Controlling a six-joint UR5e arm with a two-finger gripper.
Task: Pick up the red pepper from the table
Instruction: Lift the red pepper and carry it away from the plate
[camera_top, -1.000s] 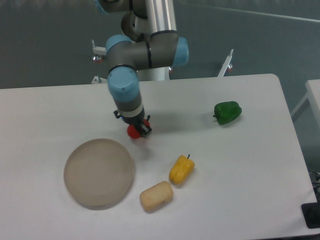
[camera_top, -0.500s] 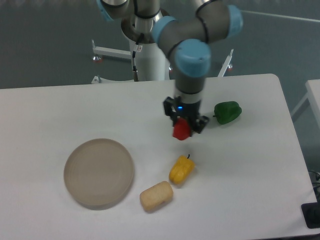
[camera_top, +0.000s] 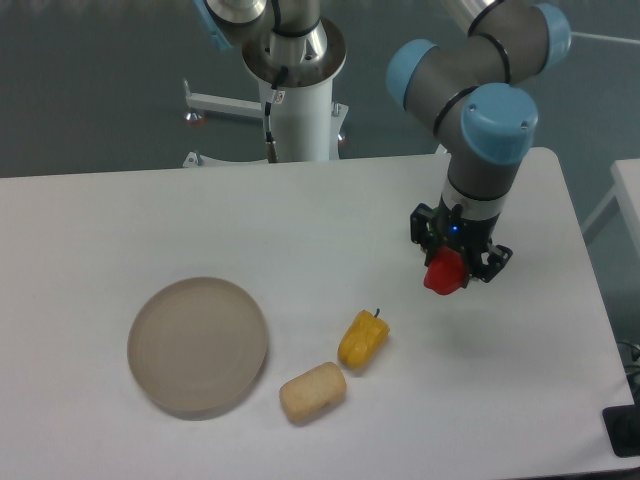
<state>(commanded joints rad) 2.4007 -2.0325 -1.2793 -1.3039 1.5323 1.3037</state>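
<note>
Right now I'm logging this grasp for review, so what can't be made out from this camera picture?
- Small glossy red pepper: its top and stem are hidden by the tool.
- Green pepper: not visible; the grey and blue arm covers that part of the white table.
- Tool fingers: too small and dark to show how they meet the pepper.
- Black object: cut off by the right edge.

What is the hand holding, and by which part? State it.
The hand holds the red pepper, clamped across its upper body; the exact contact is hidden.
</note>
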